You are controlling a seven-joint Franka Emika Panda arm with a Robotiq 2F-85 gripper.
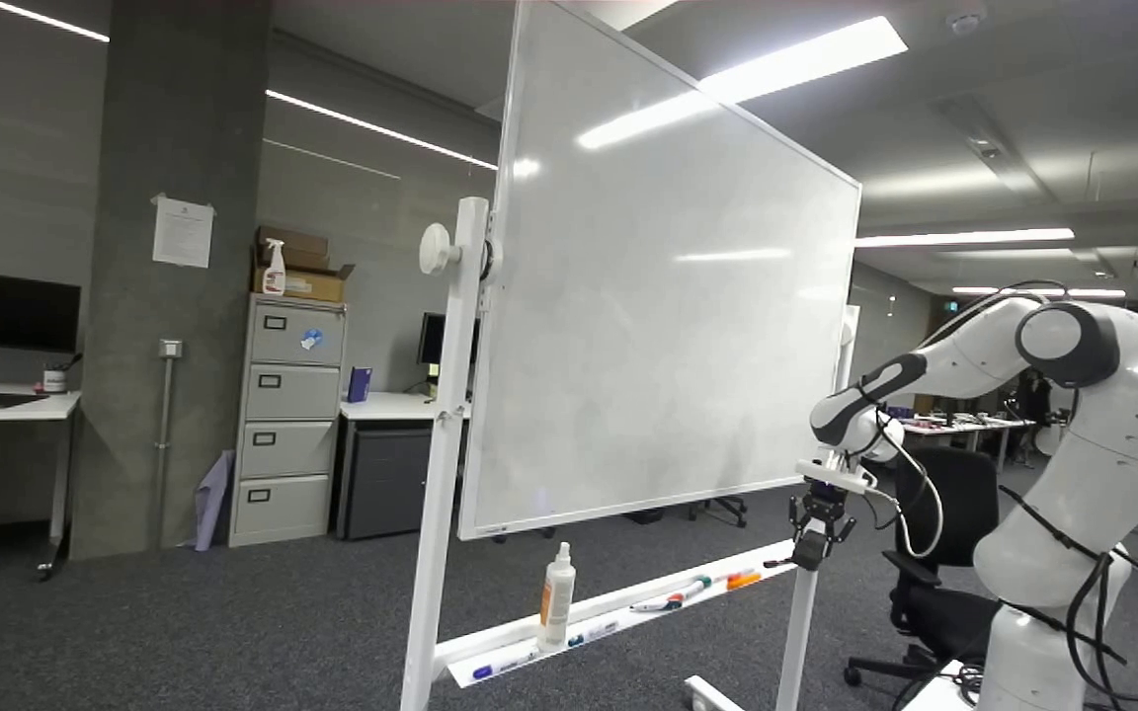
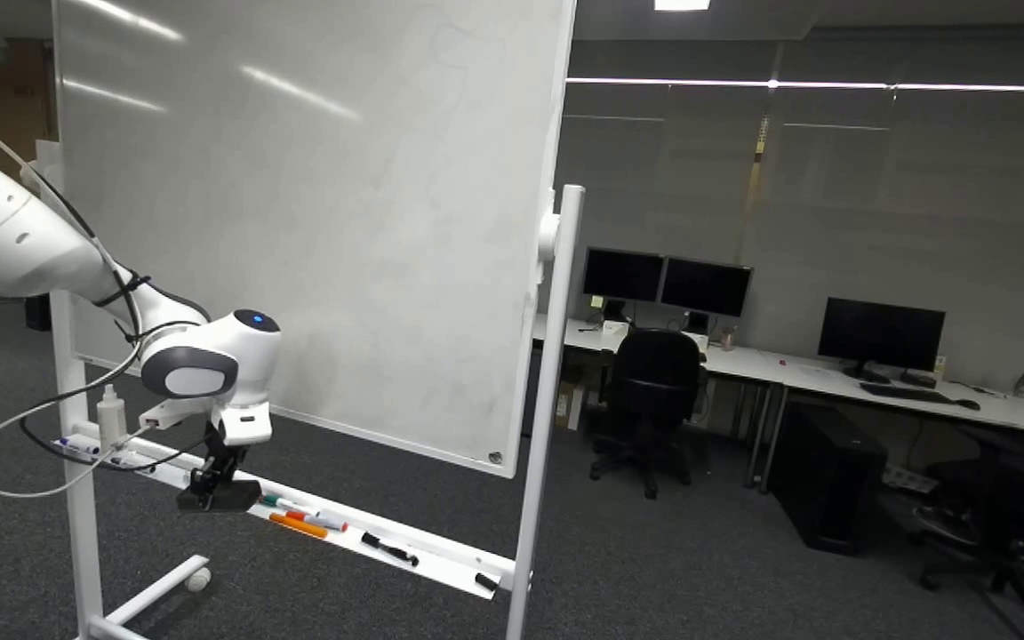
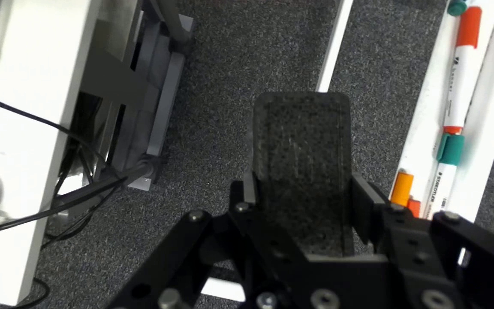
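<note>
A black, worn-looking block (image 3: 302, 137), shaped like a whiteboard eraser, is between the pads of my gripper (image 3: 307, 189). The pads press on its two long sides, so the jaws are shut on it. In both exterior views the gripper (image 1: 816, 528) points down with the dark block (image 2: 220, 496) at its tips, in front of the whiteboard (image 1: 668, 296) and below its lower edge. Close by runs the white pen tray (image 2: 459, 571). In the wrist view a red-capped marker (image 3: 461, 81), a green-capped marker (image 3: 446, 171) and an orange pen (image 3: 402, 189) lie to the right.
A spray bottle (image 1: 556, 597) stands upright on the tray, with several more pens along it. White stand posts (image 1: 446, 444) flank the board. A black chair (image 1: 944, 513) is behind the arm. In the wrist view a white table (image 3: 32, 107) with black cables is at left.
</note>
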